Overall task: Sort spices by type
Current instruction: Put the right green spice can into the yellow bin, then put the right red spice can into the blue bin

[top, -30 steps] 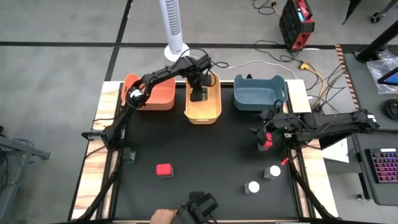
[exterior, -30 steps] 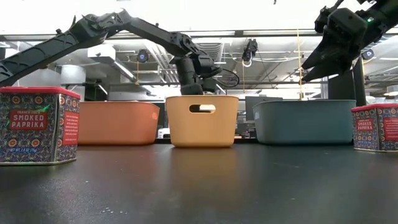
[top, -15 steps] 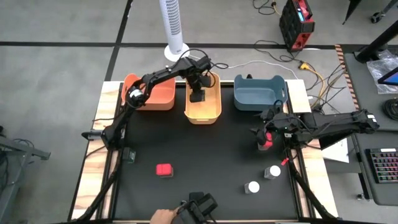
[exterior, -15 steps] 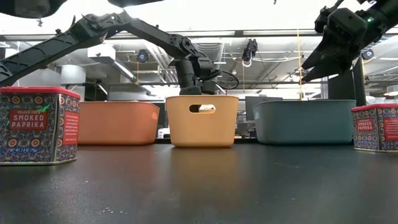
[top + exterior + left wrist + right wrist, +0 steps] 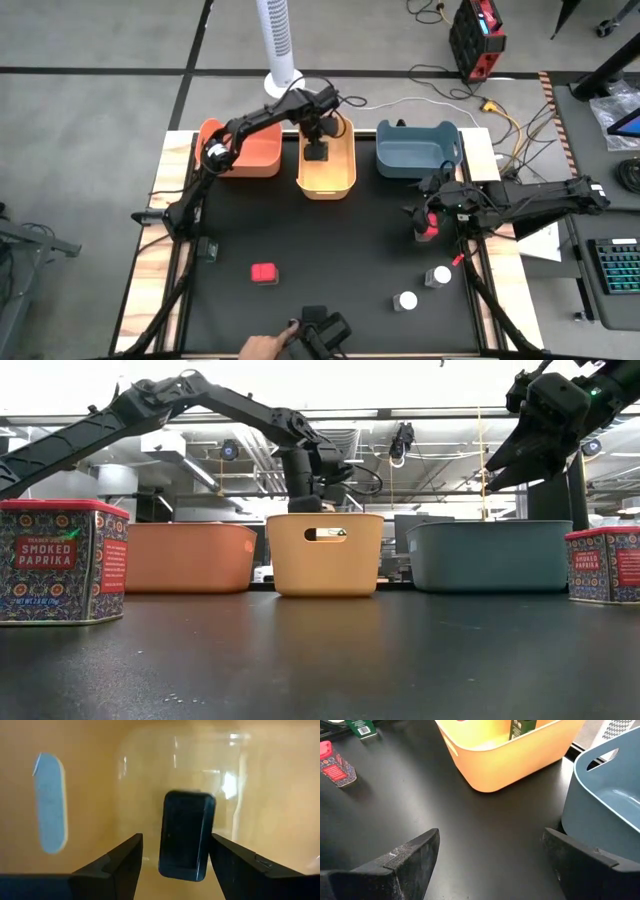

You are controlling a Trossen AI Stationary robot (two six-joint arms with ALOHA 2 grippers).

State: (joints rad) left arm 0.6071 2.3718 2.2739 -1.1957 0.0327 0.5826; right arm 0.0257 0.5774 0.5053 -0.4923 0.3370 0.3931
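Spices are split across the table: one black boxy container (image 5: 186, 835) lies on the floor of the yellow bin (image 5: 326, 172) at the far middle, straight below my left gripper (image 5: 173, 857). My left fingers (image 5: 120, 862) stand spread to either side of it, clear of its flanks, so it is let go, not pinched. Its long axis runs along the line I look down, a dark rounded slab with a glossy face.

What matters next, I judge, is the red tin (image 5: 429, 222) at the right side of the mat: it sits right under my right gripper (image 5: 424, 216), whose fingers (image 5: 402, 857) are spread wide and hold nothing. That arm is far nearer to it than my left. Its twin, a second red tin (image 5: 264, 272) marked smoked paprika, stands at near left. Two white-capped jars (image 5: 421, 288) wait near right, just beside each other. Orange (image 5: 243, 150) and blue (image 5: 417, 148) bins flank the yellow one.
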